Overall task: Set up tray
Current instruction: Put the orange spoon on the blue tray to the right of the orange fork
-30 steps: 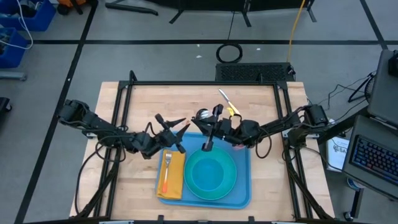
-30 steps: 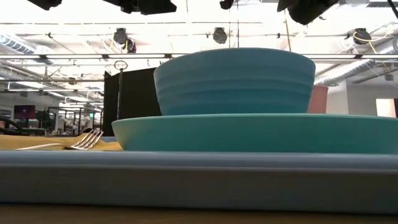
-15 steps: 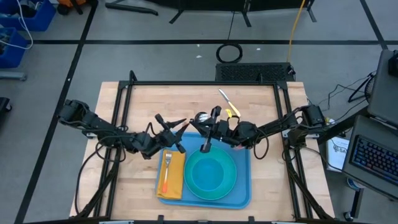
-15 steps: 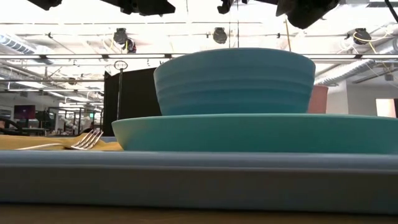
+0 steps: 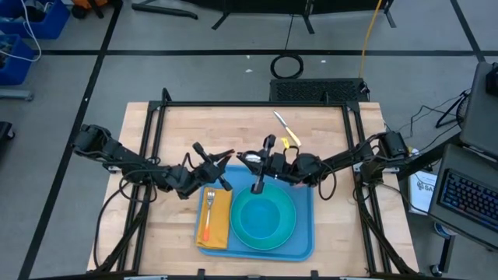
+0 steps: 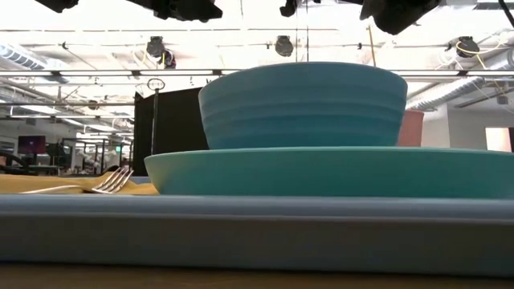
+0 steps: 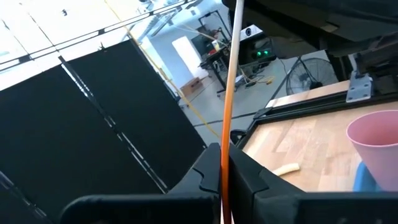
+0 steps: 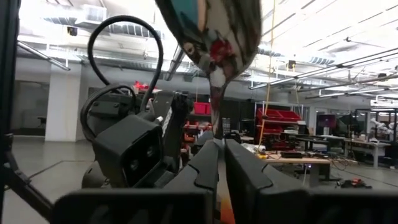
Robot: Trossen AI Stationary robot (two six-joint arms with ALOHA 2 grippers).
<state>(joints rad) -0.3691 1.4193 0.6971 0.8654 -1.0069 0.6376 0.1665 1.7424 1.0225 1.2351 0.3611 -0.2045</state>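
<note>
The light-blue tray point(image 5: 303, 243) lies near the table's front edge. On it are a yellow-orange napkin point(image 5: 221, 227) with a fork point(image 5: 208, 210) and a turquoise plate point(image 5: 238, 230) with a bowl point(image 5: 268, 214). Above the tray's far edge, a spoon point(image 5: 246, 158) with an orange handle hangs between my two grippers. My left gripper point(image 5: 229, 156) is shut on it from the left. My right gripper point(image 5: 266, 160) is shut on it from the right. My left gripper pinches the spoon's orange handle point(image 7: 225, 140) between its two fingers, coming in level from the table's left. The handle runs on past the fingertips toward the other arm, clear of the tray. My right gripper pinches the spoon's thin neck point(image 8: 217, 134) just below its shiny bowl point(image 8: 211, 31). Its fingers slant up from the table's right. The bowl stands above the fingers, back from their tips toward the wrist, and the spoon is lifted clear.
A knife with a yellow handle point(image 5: 284, 129) lies on the wood beyond the tray. A pink cup point(image 7: 379, 143) stands by the tray's far right corner, under my right arm. A black frame point(image 5: 257, 103) rims the table. Bare wood shows on the tray's left and right.
My left gripper has shut its spread fingers on the spoon's handle without shifting its place. The spoon's shiny end has moved a little toward the left gripper. The tray and what lies on it have stayed put.
</note>
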